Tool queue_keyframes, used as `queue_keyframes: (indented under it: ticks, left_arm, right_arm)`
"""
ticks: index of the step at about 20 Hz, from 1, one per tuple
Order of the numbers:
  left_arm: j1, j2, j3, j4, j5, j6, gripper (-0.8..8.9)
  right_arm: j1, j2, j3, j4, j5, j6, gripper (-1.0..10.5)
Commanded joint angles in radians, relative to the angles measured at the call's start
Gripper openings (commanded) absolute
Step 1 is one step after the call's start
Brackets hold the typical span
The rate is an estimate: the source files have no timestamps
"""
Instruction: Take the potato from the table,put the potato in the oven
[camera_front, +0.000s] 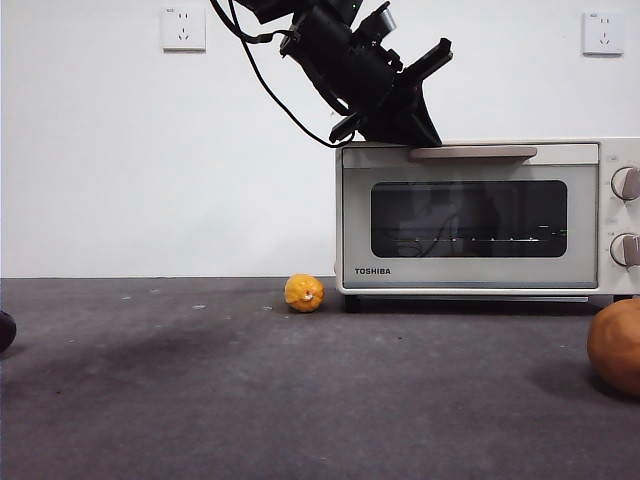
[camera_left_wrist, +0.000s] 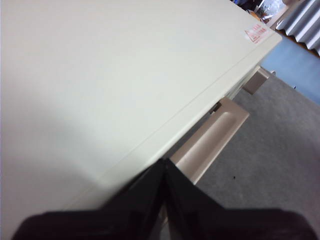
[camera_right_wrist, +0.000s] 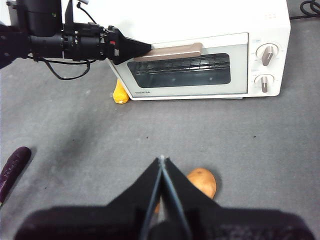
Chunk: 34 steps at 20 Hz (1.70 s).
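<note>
The left tool, jaws pressed together and holding nothing, rests at the left end of the closed oven's handle. The potato lies on the table, just below the closed, empty right tool. Opening the door likely comes next.

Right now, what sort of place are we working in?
Probably an indoor test bench staged as a kitchen: a toaster oven on a grey table, a potato, and a bare white wall with sockets.
</note>
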Motion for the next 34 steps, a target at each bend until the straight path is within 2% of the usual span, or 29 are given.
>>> queue_keyframes:
  ticks: [1, 5, 9, 15, 21, 26, 30, 34]
  left_arm:
    - [-0.003, 0.036, 0.002, -0.015, -0.016, 0.063, -0.06]
    - [-0.014, 0.042, 0.002, -0.076, -0.083, 0.096, -0.06]
    - [-0.038, 0.042, 0.002, -0.108, -0.095, 0.102, -0.06]
    - [-0.092, 0.042, 0.002, -0.192, -0.172, 0.134, -0.06]
    - [-0.102, 0.042, 0.001, -0.299, -0.207, 0.121, -0.06]
    - [-0.111, 0.042, 0.001, -0.398, -0.212, 0.068, -0.06]
    - [-0.141, 0.043, 0.001, -0.417, -0.222, 0.045, -0.06]
    - [-0.159, 0.057, 0.001, -0.42, -0.243, 0.038, -0.06]
  right_arm:
    - [0.0, 0.0, 0.003, 0.005, -0.002, -0.011, 0.0]
    - [0.0, 0.002, 0.003, 0.008, -0.002, -0.011, 0.0]
    - [0.0, 0.008, 0.003, 0.014, -0.002, -0.011, 0.0]
    - [0.0, 0.006, 0.025, -0.014, -0.003, -0.011, 0.0]
    - [0.0, -0.001, 0.15, -0.106, -0.002, -0.033, 0.0]
    - [0.0, -0.008, 0.289, -0.161, -0.007, -0.032, 0.0]
    - [0.0, -0.008, 0.351, -0.162, -0.089, -0.029, 0.0]
    - [0.0, -0.008, 0.356, -0.163, -0.1, -0.019, 0.0]
